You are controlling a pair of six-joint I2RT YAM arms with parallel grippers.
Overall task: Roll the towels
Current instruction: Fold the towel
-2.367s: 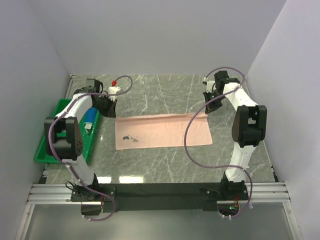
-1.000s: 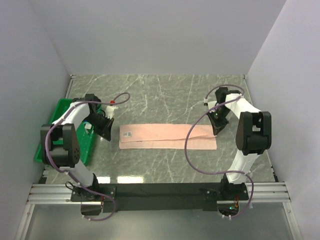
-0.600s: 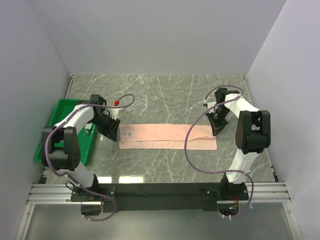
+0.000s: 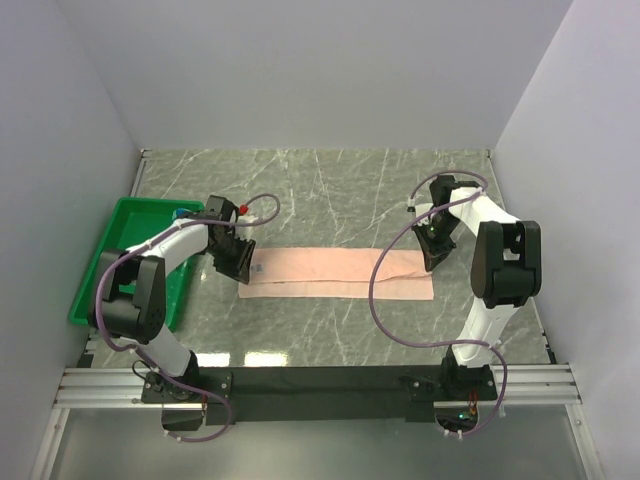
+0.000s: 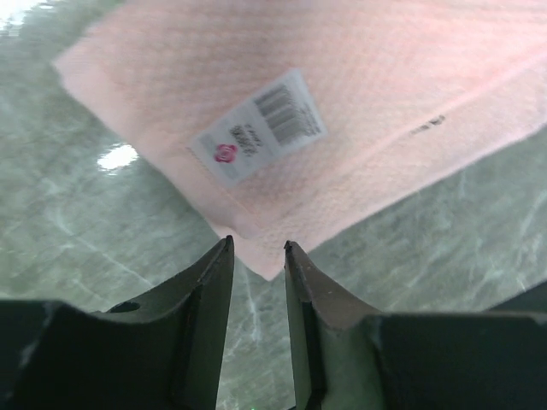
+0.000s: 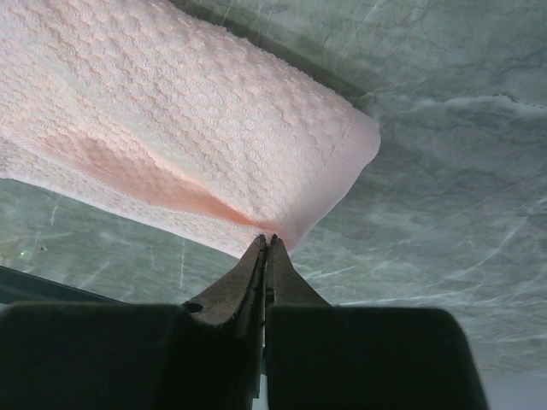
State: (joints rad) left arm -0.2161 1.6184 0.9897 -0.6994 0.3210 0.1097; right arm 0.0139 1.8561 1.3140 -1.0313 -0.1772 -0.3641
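Largest, the grey marble desk [image 4: 330, 180]: hemmed by white walls at left, right and far sides, with broad bare stone beyond the cloth and a narrower bare band on the near side. Next, a green tray [image 4: 125, 222] against the left wall, apart from the cloth, with a blue object [image 4: 183, 212] peeking out at its far end, mostly hidden by the arm. Across the middle, the pink towel [image 4: 330, 268], folded into a long flat strip running left to right, its long edges roughly parallel to the desk's near edge. At its right end, the right gripper [image 4: 435, 255], clenched tight on the top layer's near corner, the cloth there raised in a small fold off the stone. At its left end, the left gripper [image 4: 240, 262], released and part open, holding nothing, low over the desk with the towel's near left corner just ahead of the gap. Smallest, a white barcode tag [image 5: 259, 126], flat on the towel near that corner.
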